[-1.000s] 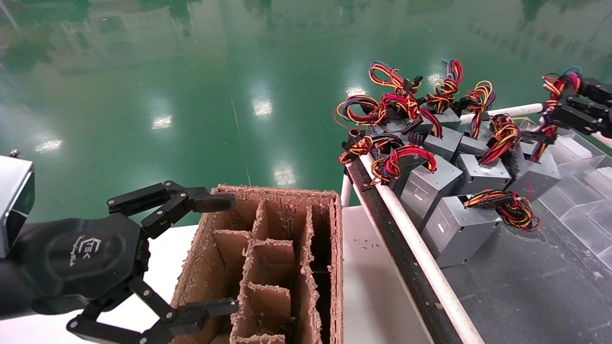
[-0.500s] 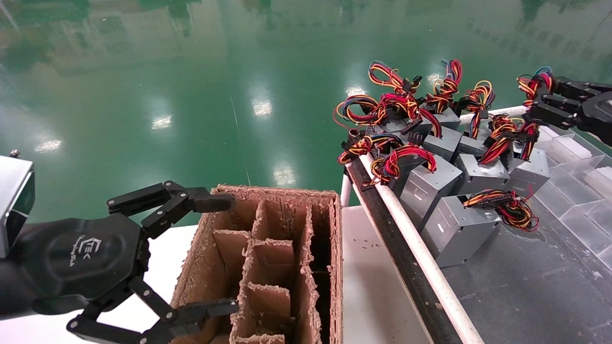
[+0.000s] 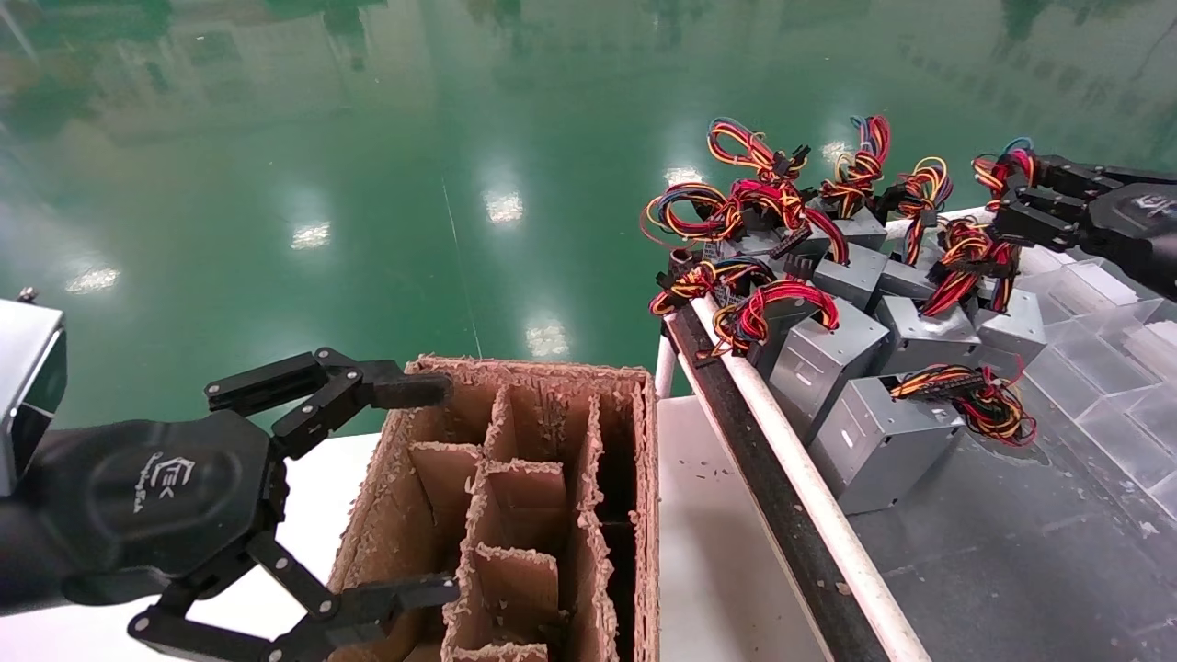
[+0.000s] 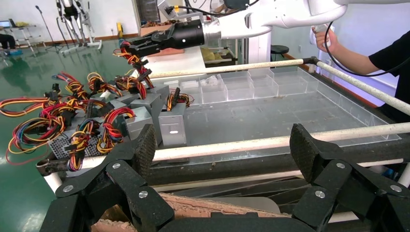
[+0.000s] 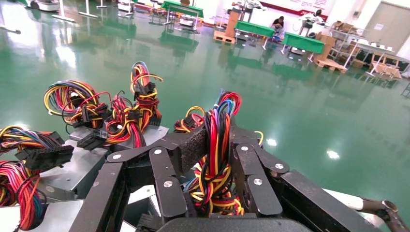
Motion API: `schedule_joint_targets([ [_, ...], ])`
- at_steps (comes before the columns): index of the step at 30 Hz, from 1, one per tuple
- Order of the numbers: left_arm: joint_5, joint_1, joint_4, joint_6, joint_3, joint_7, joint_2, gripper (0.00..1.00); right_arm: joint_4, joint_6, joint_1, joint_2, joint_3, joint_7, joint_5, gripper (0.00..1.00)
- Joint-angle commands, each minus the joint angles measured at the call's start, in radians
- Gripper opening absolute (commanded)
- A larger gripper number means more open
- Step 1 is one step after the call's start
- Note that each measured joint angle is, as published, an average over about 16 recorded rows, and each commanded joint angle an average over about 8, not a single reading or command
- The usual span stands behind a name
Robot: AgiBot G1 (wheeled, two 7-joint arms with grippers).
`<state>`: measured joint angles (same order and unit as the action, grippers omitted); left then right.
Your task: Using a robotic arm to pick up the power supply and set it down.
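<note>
**Right gripper clamped on wire bundle at far right**

Now the right gripper (image 3: 1010,198) sits at far right of the head view, fingers (image 5: 251,169) pinched narrow on a bundle (image 5: 216,159) of red, yellow, orange & black wires. The bundle stands up between the pads and pokes out past the tips. It hangs down to the power supply (image 3: 1010,324), a grey metal box at the far right of the pile, just beside its neighbours; cannot tell whether the box rests on the tray or is lifted clear. The white arm (image 4: 270,15) w/ black wrist reaches in from the right, seen in the left wrist view above the pile.

Other supplies (image 3: 883,441) lie crowded together, tilted, on the grey tray (image 3: 1011,570), each w/ its own wire loops. A white rail (image 3: 809,496) edges the tray on its left side. Clear bins (image 3: 1117,414) sit to the right of the pile.

The left gripper (image 3: 418,487) hangs at near left, fingers (image 3: 405,391) spread wide, holding nothing, straddling the left edge of the cardboard box (image 3: 552,515). The box has dividers forming several slots, and stands on a white table (image 3: 708,552), left of the rail.
</note>
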<state>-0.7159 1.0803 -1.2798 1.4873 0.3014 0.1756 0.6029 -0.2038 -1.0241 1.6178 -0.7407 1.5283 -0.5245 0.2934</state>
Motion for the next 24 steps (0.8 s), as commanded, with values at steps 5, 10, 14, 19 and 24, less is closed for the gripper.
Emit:
schedule_joint_targets([
  [5, 0.0, 0.0, 0.0, 0.0, 0.0, 0.0, 0.0, 1.0, 0.047, -0.029, -0.005, -0.021, 0.006, 0.012, -0.007, 1.0],
  [10, 0.0, 0.0, 0.0, 0.0, 0.001, 0.0, 0.0, 1.0, 0.068, -0.057, -0.012, -0.024, 0.005, 0.006, -0.007, 1.0],
  [14, 0.0, 0.0, 0.0, 0.0, 0.001, 0.0, 0.0, 1.0, 0.078, -0.077, -0.014, -0.022, 0.01, -0.005, -0.014, 1.0],
  [19, 0.001, 0.0, 0.0, 0.0, 0.001, 0.0, 0.0, 1.0, 0.083, -0.097, 0.004, -0.018, 0.022, -0.026, -0.036, 1.0],
  [24, 0.001, 0.0, 0.0, -0.001, 0.001, -0.001, 0.0, 1.0, 0.074, -0.125, 0.035, -0.006, 0.02, -0.046, -0.039, 1.0],
])
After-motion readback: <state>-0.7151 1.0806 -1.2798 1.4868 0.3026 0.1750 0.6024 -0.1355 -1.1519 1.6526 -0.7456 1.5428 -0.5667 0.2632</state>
